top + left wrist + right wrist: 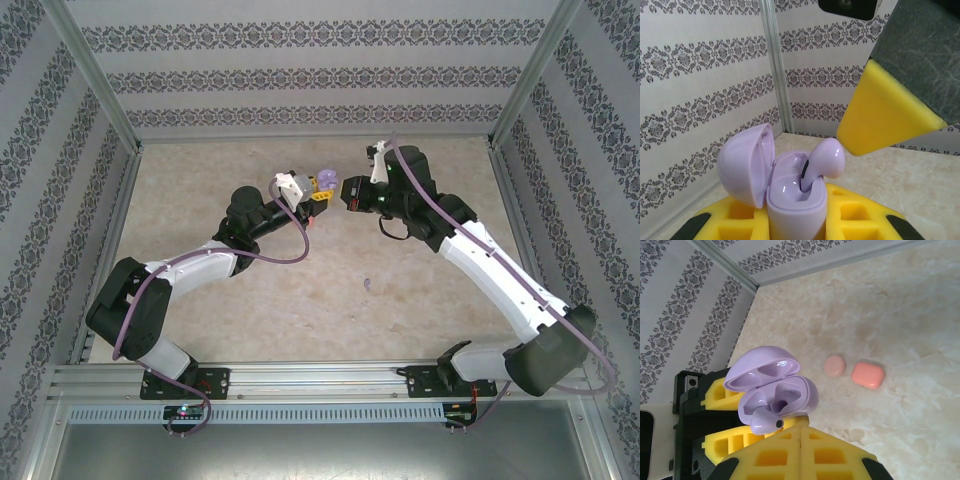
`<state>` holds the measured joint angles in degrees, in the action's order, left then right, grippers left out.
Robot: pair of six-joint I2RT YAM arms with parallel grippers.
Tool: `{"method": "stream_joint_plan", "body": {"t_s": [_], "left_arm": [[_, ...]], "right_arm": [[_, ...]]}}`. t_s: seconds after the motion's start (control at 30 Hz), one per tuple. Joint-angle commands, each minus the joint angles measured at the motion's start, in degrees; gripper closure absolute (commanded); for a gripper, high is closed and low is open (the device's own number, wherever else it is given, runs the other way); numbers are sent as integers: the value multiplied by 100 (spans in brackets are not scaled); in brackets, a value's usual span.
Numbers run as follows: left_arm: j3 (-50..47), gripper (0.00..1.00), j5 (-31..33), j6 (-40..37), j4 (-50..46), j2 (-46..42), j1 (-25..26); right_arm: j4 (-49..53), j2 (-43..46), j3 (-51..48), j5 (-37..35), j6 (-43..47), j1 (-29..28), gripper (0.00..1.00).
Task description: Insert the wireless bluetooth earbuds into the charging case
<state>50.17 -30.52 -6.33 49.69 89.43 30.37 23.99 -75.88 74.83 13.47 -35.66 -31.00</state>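
Above the middle of the counter (pixel 330 320), the two arms meet tip to tip over one lilac charging case (pixel 792 200). The left tool (pixel 795 225) pinches the case upright between its yellow fingers (pixel 860 222), one on either side of the case body. The hinged lid (pixel 747 165) stands thrown back toward the wall.

One purple earbud (pixel 824 161) sits with its stem down in a socket of the case and its rounded head standing proud of the rim, tilted toward the right tool (pixel 800 440). That tool's two yellow fingers are pressed flat together with nothing between them. Seen from the left wrist, one finger tip (pixel 880 125) hangs just above and beside the bud's head. Whether it touches cannot be told. From the right wrist, the bud lies just ahead of the closed tips, at the near lip of the case.

By count: one case, open and held off the counter, with one bud in it. A second small purple bud (pixel 368 285) lies alone on the counter, nearer the arm bases and well apart from both tools. It is too small in the overhead view to make out further. Two salmon-pink pieces lie side by side on the counter beyond the case, near each other but apart: a smaller rounded one (pixel 835 366) and a larger, squarer one (pixel 868 373).
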Motion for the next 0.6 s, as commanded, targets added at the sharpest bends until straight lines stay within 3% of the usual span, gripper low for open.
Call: {"method": "stream_joint_plan", "body": {"t_s": [0.0,0.57], "left_arm": [[169,100,-160,-88,46,57,29],[150,100,-182,-27,119,122,30]], "right_arm": [[96,-100,240,135,10,-112,100],[242,-522,738,115,110,-462,100]]}}
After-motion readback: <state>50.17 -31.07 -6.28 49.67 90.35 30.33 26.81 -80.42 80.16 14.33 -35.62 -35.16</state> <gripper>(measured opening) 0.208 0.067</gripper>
